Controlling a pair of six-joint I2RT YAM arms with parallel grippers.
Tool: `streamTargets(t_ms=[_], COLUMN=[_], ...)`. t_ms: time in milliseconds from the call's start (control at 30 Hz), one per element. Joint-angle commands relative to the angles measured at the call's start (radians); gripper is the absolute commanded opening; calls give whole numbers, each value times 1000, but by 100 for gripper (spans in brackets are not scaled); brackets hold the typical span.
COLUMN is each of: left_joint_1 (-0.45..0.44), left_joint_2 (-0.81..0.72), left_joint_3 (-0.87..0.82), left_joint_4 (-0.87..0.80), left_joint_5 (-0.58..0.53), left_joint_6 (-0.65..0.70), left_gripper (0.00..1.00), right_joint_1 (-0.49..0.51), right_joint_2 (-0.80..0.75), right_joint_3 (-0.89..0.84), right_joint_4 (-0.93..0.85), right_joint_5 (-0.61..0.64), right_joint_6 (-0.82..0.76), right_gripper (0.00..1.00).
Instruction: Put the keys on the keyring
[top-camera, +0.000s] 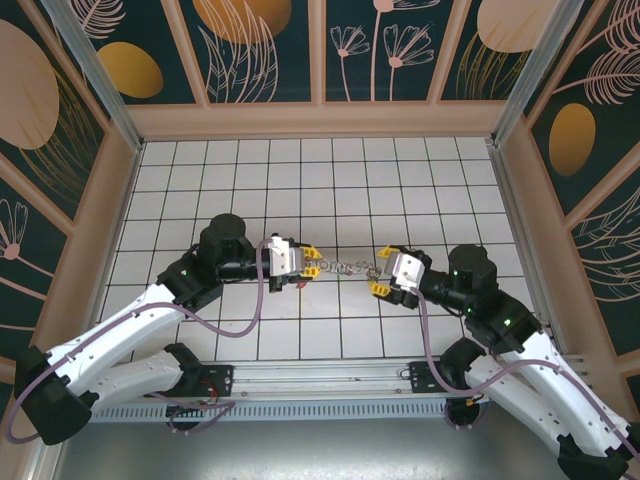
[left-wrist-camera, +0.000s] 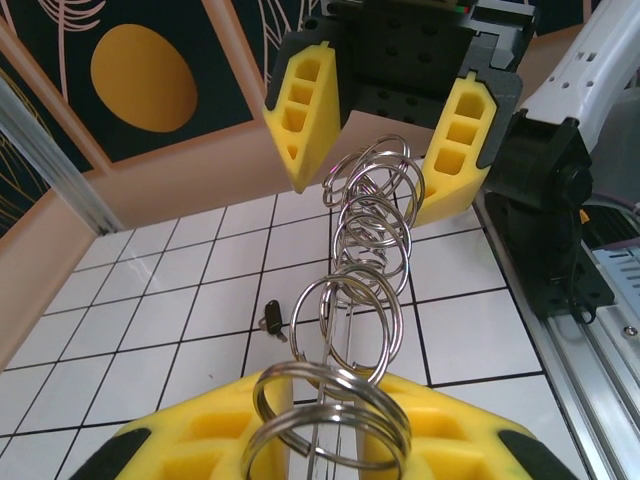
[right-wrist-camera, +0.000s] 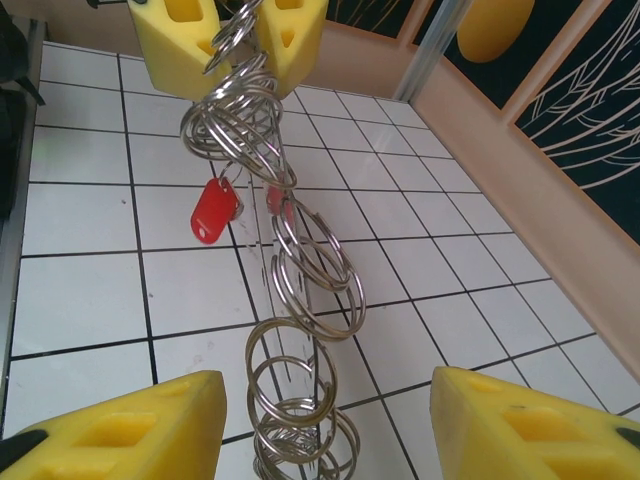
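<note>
Left gripper is clamping one keyring end; right gripper is straddling the other open, empty, so centre it before closing.

Red-headed key, white black-gridded floor.

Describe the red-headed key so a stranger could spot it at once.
Over the white tiled table, a chain of silvery rings runs from the left gripper to the right gripper. Near its left end, the red-headed key hangs beneath it: its red head stands out among bare metal loops.
</note>
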Motion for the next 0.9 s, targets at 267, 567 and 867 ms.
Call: streamTargets(t_ms=[267, 567, 867], left_joint_1=[-4, -4, -3], left_joint_2=[10, 25, 35], left_joint_3=[19, 26, 30], left_joint_4=[-32, -73, -115], left_joint_5=[63, 77, 94], left_joint_6=[66, 95, 128], left_gripper=[0, 0, 0], right_joint_1=[-7, -7, -5], right_joint_2=[48, 132, 112], right_joint_3=[132, 241, 249], right_joint_4=[-105, -329, -382], right_joint_5=[-56, 12, 0], right_joint_6=[-174, -404, -639], right_gripper=[49, 36, 30])
